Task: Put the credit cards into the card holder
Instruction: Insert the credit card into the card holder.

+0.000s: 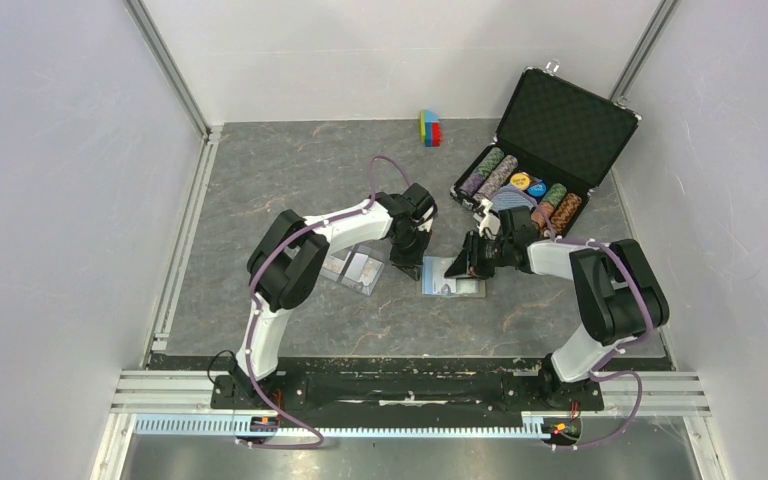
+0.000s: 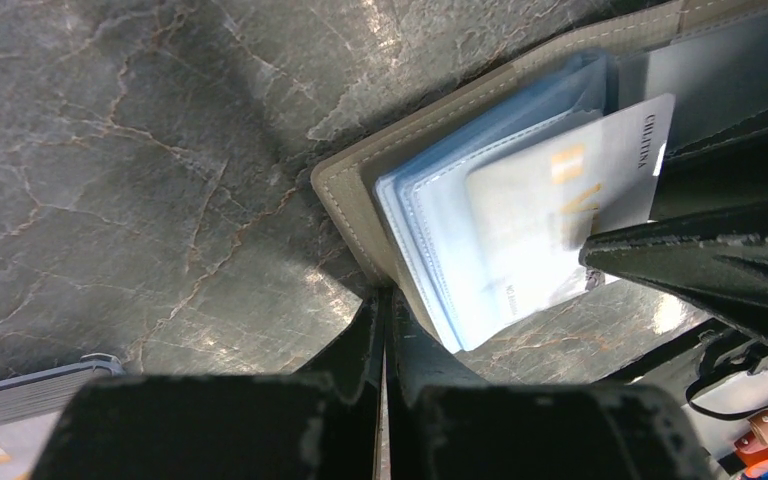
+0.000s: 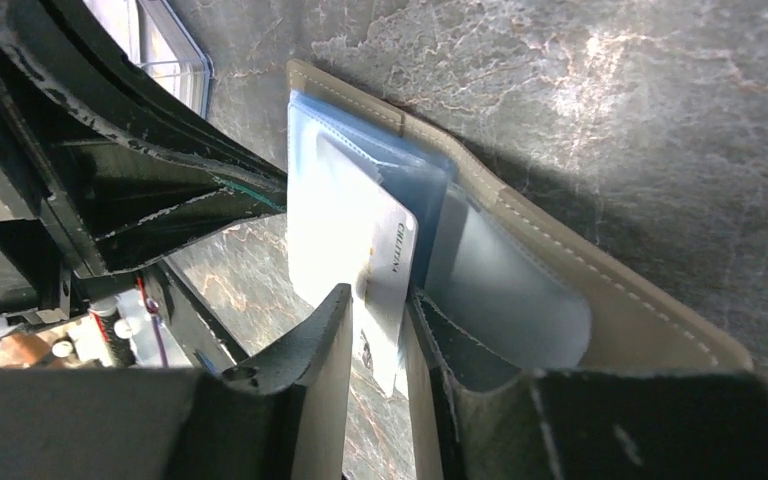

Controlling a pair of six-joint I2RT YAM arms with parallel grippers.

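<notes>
Grey marble table (image 3: 660, 100): right hand (image 3: 378, 305) narrowly parted around credit card (image 3: 390, 240) in card holder (image 3: 640, 320).

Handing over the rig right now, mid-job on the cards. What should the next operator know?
Left end effector: shut, tips at the near edge of the card holder.
Right end effector: jaws slightly parted, a credit card in the gap.
The holder lies open between the two end effectors. That card sits partway in a blue sleeve, one end sticking out.
Done: one card partly inserted.
Left: seat it fully. The clear case left of the holder shows at least one more card.
</notes>
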